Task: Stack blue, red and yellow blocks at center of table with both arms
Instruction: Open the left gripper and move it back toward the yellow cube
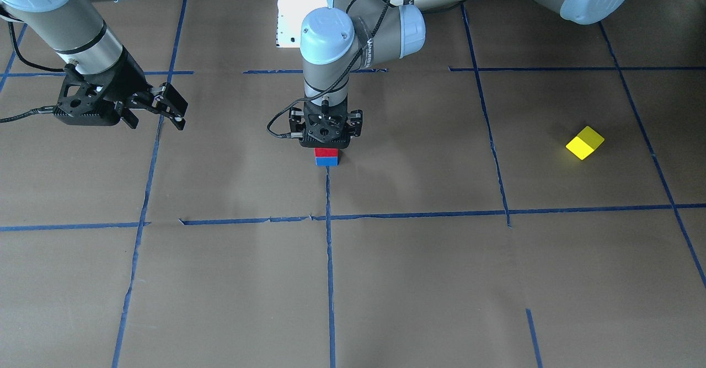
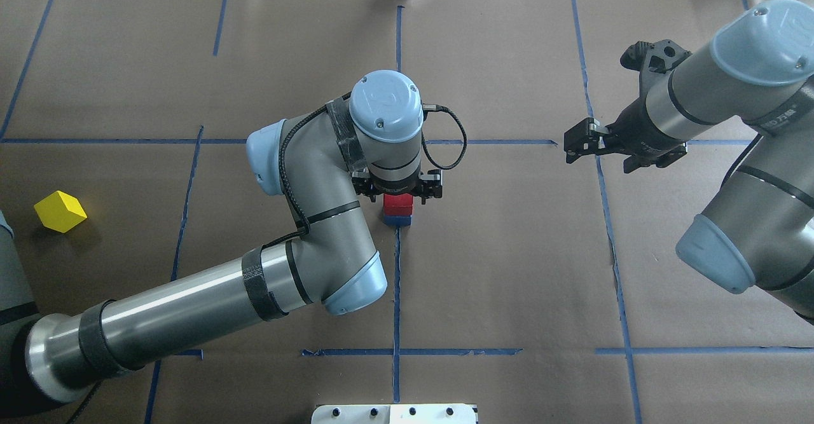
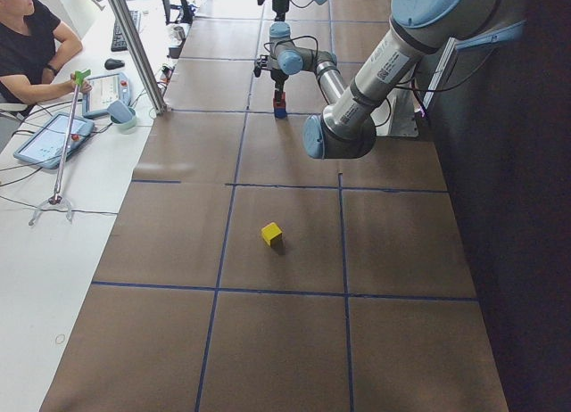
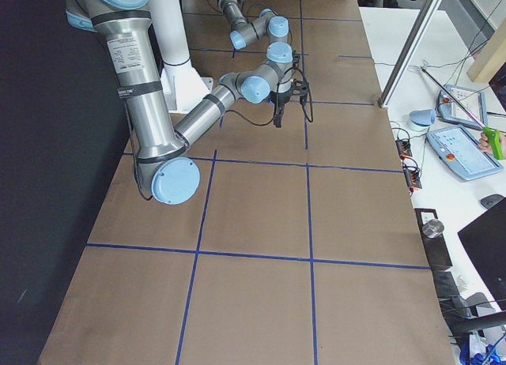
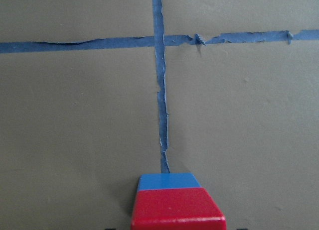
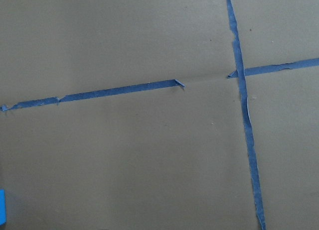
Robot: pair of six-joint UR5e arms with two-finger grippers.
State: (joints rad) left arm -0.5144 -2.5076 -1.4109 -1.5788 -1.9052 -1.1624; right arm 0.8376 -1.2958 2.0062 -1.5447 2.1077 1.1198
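A red block (image 1: 326, 152) sits squarely on a blue block (image 1: 326, 161) at the table's centre, on a blue tape line. The stack also shows in the overhead view, red (image 2: 399, 205) on blue (image 2: 397, 220), and in the left wrist view (image 5: 177, 207). My left gripper (image 1: 326, 145) points straight down over the stack, its jaws spread to either side of the red block. A yellow block (image 1: 584, 142) lies alone far out on my left side (image 2: 60, 211). My right gripper (image 1: 157, 111) is open and empty, held above the table on my right side (image 2: 594, 147).
Brown paper with a grid of blue tape lines (image 1: 329, 257) covers the table. The robot's white base plate (image 1: 289, 9) is at the back. An operator (image 3: 31, 51) sits at a side desk with tablets beyond the table's far edge.
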